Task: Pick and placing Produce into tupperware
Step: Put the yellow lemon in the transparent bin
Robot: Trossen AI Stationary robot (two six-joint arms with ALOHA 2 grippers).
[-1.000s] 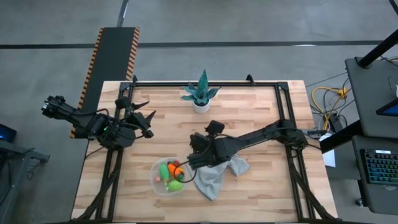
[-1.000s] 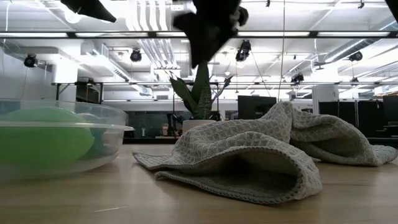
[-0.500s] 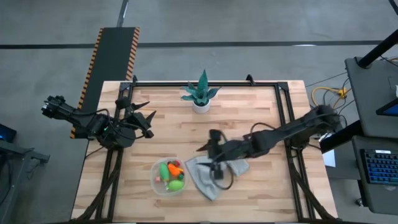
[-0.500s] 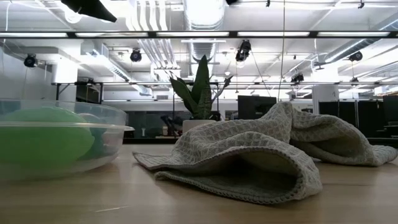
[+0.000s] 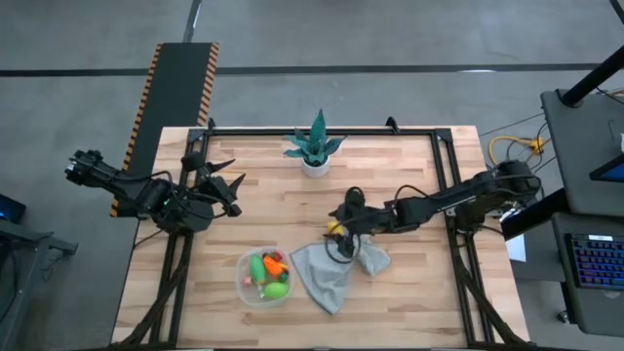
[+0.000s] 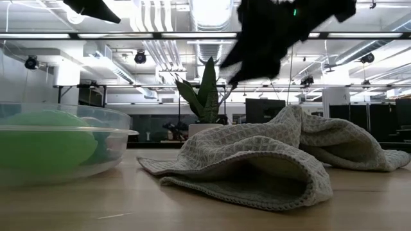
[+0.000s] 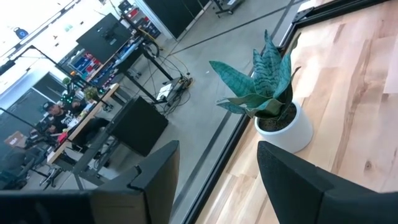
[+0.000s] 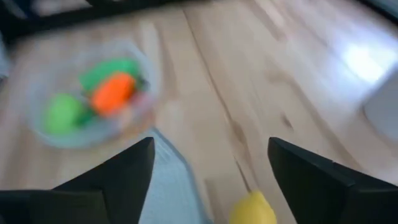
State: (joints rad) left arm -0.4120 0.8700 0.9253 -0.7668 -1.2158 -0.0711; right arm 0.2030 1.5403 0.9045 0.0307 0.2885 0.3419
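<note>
Wood bench top, black frame round it, concrete floor beyond. Low view looks across into an open office w/ ceiling lights; left wrist view shows desks, monitors and one person seated far off.

Tupperware sits near the front edge, left of center. Produce inside it: green, orange, red and yellow-green pieces, packed close. Low view shows a big green piece against the tub wall. Right wrist view is blurred but same tub w/ green + orange items visible.

One yellow piece, lemon-like, is outside the tub, on the wood at the back edge of the grey cloth. High view shows it as a small yellow spot right at the right gripper tip.

Cloth is crumpled, just right of the tub, nearly touching it.

R gripper hangs above the cloth's back edge, arm stretched in from the right side. Fingers spread wide, nothing between them; lemon sits in the gap but lower down, no contact visible.

L gripper parked over the left edge of the table, well apart from the tub, fingers splayed, empty, pointing toward the potted plant at back center.
</note>
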